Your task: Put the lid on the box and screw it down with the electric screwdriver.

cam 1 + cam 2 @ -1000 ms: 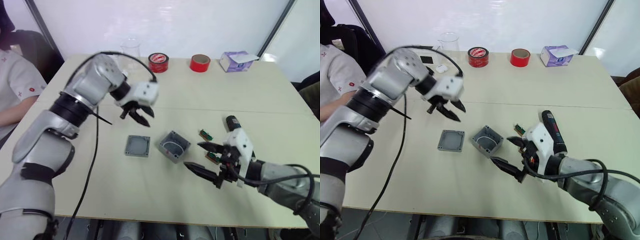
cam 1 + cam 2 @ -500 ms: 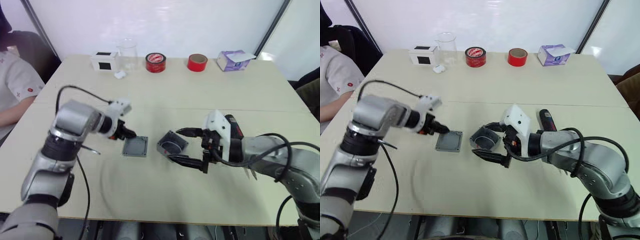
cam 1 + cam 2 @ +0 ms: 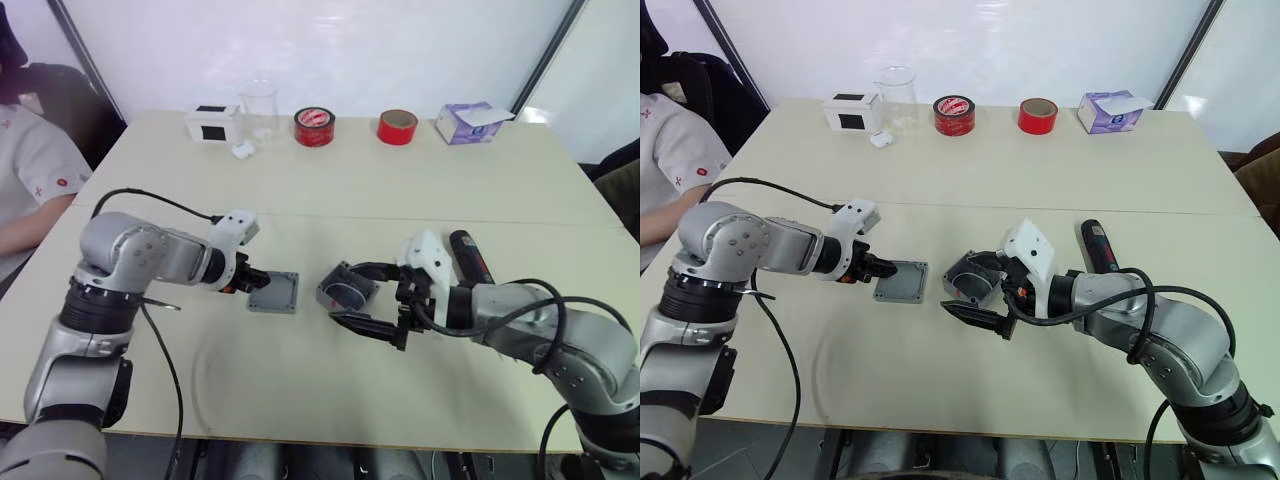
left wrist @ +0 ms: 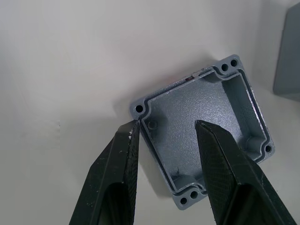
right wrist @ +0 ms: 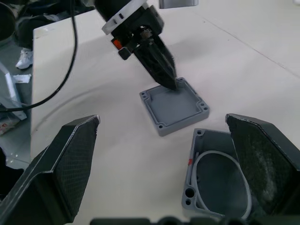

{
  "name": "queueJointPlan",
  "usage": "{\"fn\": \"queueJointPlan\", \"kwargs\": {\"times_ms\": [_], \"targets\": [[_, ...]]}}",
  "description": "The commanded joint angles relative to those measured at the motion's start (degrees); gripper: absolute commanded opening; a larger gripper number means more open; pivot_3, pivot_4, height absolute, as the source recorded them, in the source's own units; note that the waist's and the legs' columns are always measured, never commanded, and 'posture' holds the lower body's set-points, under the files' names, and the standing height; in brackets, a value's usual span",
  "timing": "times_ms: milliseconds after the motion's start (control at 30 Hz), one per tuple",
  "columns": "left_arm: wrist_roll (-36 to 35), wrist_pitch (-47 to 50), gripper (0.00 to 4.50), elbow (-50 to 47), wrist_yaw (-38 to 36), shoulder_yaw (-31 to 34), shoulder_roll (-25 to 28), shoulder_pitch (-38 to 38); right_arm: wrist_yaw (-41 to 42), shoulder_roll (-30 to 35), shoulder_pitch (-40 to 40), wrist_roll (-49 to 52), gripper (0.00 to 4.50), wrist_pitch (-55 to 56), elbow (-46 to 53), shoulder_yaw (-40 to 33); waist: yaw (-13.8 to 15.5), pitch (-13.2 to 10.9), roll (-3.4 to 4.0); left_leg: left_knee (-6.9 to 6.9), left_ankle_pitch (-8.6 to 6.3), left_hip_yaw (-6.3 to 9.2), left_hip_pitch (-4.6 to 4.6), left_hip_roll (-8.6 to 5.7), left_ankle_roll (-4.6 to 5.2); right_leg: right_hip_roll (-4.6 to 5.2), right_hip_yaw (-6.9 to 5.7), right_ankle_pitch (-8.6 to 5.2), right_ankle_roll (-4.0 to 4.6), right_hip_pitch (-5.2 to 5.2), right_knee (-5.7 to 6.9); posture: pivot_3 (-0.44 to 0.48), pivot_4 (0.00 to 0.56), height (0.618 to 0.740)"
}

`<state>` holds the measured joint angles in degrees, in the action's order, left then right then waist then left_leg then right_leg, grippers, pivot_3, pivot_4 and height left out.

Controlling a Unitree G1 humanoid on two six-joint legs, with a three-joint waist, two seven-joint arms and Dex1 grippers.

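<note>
The lid point(image 3: 275, 293) lies hollow side up on the table, left of the box point(image 3: 345, 291). The box stands open, with a white wire loop inside point(image 5: 220, 178). My left gripper point(image 4: 167, 125) is open and low at the lid's left edge, one finger outside the rim and the other over the lid's inside. Above the box my right gripper point(image 5: 162, 118) is wide open, with one finger over it and the other off its near side, neither touching it. The electric screwdriver point(image 3: 468, 255) lies on the table behind my right forearm.
Along the far edge stand a white box with a black square point(image 3: 212, 123), a glass beaker point(image 3: 259, 104), two red tape rolls point(image 3: 315, 127) point(image 3: 397, 126) and a tissue box point(image 3: 472, 122). A person point(image 3: 30, 180) sits at the table's left side.
My left gripper dropped from above the table to the lid's left edge. My right gripper moved a little left from beside the box to above it.
</note>
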<state>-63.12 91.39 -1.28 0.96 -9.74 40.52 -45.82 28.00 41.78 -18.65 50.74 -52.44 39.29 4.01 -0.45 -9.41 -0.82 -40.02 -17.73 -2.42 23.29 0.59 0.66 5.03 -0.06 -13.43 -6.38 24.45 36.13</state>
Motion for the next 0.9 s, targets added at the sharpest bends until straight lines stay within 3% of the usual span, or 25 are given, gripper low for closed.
{"fn": "queueJointPlan", "kwargs": {"times_ms": [33,267,433,800,900], "targets": [[-9.1,1.1,1.88,1.4,5.8,-2.1,1.8,-0.7,-0.9,-0.9,0.5,-0.3,4.5,0.6,2.3,-1.3,-0.1,0.0,-0.02,0.0,0.0,0.0,0.01,0.0,-0.01,0.0,0.0,0.0,0.0,0.0,0.0,0.0,0.15,0.74],[-17.6,1.1,1.88,3.5,14.7,-1.6,4.3,-6.0,-1.2,-1.6,2.2,-0.7,4.5,1.1,2.8,-1.5,0.0,0.0,-0.05,0.01,0.07,0.01,0.05,-0.03,-0.12,0.0,-0.02,0.0,0.0,0.02,-0.01,0.0,0.15,0.74],[-23.9,1.1,1.88,4.8,19.4,-2.4,5.0,-4.3,-0.3,-2.1,1.7,-1.7,4.5,1.6,1.7,-1.0,-0.2,0.0,-0.04,0.03,0.12,0.01,0.04,-0.06,-0.22,-0.01,-0.02,0.0,0.0,0.02,-0.01,0.0,0.15,0.74],[-24.4,1.1,1.88,5.5,27.1,-0.4,0.3,2.2,0.0,-2.8,2.2,-2.7,4.5,1.1,2.2,-1.3,0.0,0.0,-0.02,0.04,0.17,-0.01,0.01,-0.12,-0.31,0.02,-0.02,0.0,0.0,0.01,-0.03,0.0,0.15,0.74],[-23.6,1.1,1.15,4.5,28.3,0.4,-2.0,3.3,0.1,-2.4,2.9,-2.3,4.5,0.8,2.6,-1.9,0.3,0.0,0.03,0.04,0.19,-0.01,-0.04,-0.21,-0.33,0.05,-0.02,0.0,0.0,-0.05,-0.03,0.0,0.15,0.74]]}}
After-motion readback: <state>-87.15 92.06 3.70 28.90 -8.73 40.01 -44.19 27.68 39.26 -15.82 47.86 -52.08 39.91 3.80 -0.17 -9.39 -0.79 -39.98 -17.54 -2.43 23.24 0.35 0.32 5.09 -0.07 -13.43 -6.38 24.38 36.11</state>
